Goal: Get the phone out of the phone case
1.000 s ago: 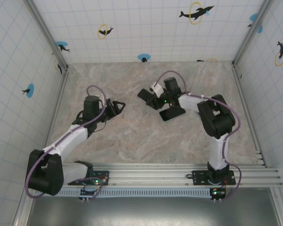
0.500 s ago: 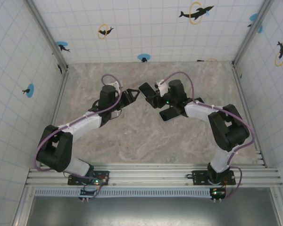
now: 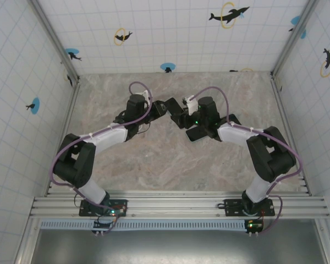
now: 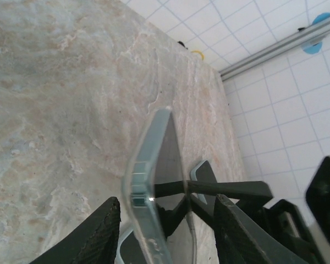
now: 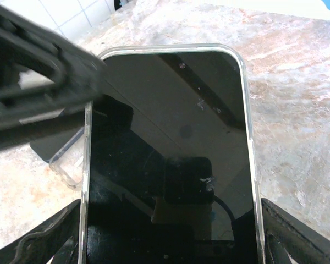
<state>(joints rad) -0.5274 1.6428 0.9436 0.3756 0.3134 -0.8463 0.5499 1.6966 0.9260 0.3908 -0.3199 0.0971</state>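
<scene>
Table: marbled top, walled on three sides by white tiled panels with fish stickers.

Left arm: stretched toward the table's middle. Right arm: bent in from the right. The two wrists meet near the centre, toward the far half.

Right end effector: clamped on the phone case, one finger on each long side, as the right wrist view shows with a finger at each lower corner. The case is held up off the table.

Left end effector: fingers apart, set one on either side of the case's edge. Left wrist view has the case edge-on between them with a gap on both sides; no contact seen. In the top view it sits just beside the right end effector.

Phone: black screen, seated in the clear case, whose rim runs all round it. One left finger crosses the upper left corner of the right wrist view, close to the case's rim.

Flat black object: lies on the table just near of the right wrist. Cannot tell what it is.
</scene>
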